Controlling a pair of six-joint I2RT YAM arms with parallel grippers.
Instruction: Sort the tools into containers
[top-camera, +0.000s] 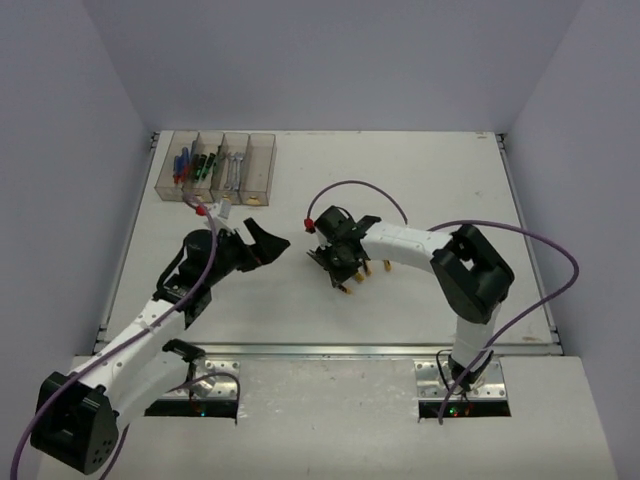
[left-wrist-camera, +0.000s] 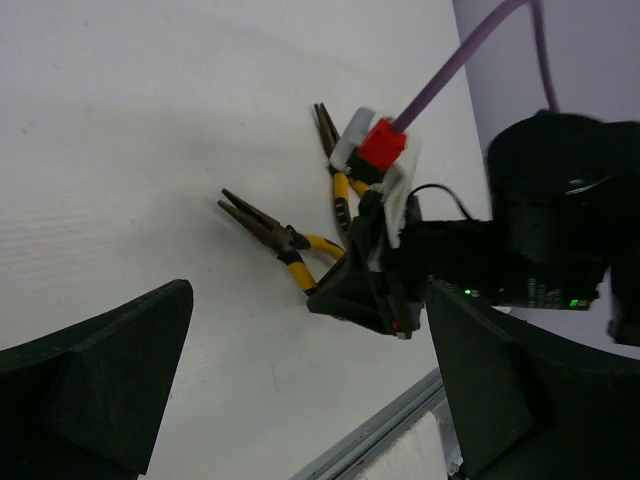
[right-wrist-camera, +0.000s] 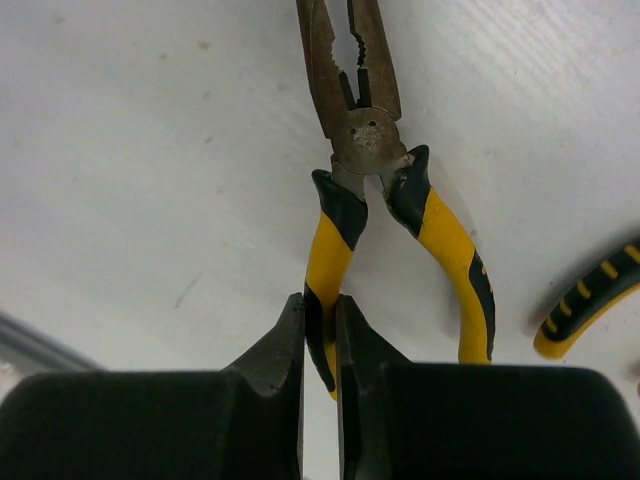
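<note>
Currently a pick-up is in hand: the right gripper (right-wrist-camera: 320, 315) is pinched onto one yellow-and-black handle of the pliers (right-wrist-camera: 365, 150), which lie flat on the desk (right-wrist-camera: 150, 150) mid-frame in the overhead view. The left gripper (top-camera: 250, 240) hangs wide open and empty. The next move likely calls for a lift and a carry to the containers (top-camera: 262, 165) at upper left, whose rightmost compartment looks unfilled.
</note>
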